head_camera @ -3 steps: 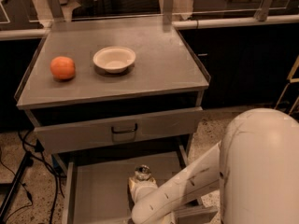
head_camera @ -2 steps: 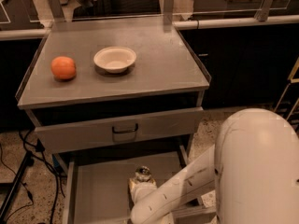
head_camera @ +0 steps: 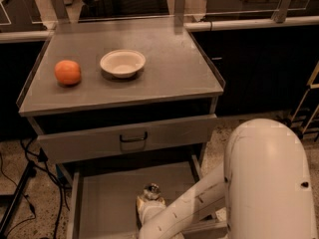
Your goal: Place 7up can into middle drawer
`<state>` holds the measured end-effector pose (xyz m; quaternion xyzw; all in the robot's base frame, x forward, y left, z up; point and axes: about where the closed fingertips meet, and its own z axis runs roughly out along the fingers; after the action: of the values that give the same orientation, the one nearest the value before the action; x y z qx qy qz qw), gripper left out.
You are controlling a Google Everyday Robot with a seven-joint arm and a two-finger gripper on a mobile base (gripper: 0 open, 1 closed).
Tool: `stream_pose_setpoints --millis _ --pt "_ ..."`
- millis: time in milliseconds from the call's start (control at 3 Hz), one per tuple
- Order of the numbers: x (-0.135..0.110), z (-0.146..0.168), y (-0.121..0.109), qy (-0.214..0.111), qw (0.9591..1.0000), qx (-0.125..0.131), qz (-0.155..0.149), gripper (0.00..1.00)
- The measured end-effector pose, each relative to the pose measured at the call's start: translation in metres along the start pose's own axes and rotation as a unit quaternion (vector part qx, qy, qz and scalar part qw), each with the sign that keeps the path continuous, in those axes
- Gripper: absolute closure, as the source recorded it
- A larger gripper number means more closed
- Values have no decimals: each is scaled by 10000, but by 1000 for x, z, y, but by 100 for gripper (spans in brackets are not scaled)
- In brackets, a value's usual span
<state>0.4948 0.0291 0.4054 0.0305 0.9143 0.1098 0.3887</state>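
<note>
The middle drawer (head_camera: pixel 107 203) of a grey cabinet is pulled out, showing a plain flat floor and a low wall along its left side. The can (head_camera: pixel 151 191) stands upright inside it, towards the right half of the floor, with its shiny silver top facing up. The robot's white arm (head_camera: pixel 199 200) reaches in from the lower right, and the hand (head_camera: pixel 149 206) at its end is down in the drawer, right at the can on the near side. The arm covers most of the hand, but it is clamped on the can. Above the open drawer, another grey drawer (head_camera: pixel 164 133) with a dark loop handle (head_camera: pixel 133 137) sits only slightly out from the cabinet. On the worktop (head_camera: pixel 174 73) an orange (head_camera: pixel 67 72) lies near the left edge, and a white bowl (head_camera: pixel 122 62) sits just to its right, the two apart from each other. The robot's large rounded white body (head_camera: pixel 271 183) fills the lower right corner. Dark cables (head_camera: pixel 22 158) run across the speckled floor to the left of the cabinet.
</note>
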Motion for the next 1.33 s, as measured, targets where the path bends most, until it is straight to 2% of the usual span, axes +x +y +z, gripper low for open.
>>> stream_pose_setpoints --millis 333,667,1000,1333 --pt "3 3 -1 -29 10000 -9 35 100" --pt "-5 14 -2 -172 9998 -42 5 100" --pt "-5 38 6 -253 9996 -75 -60 100" --pt "-3 38 7 -276 9996 -29 -56 100"
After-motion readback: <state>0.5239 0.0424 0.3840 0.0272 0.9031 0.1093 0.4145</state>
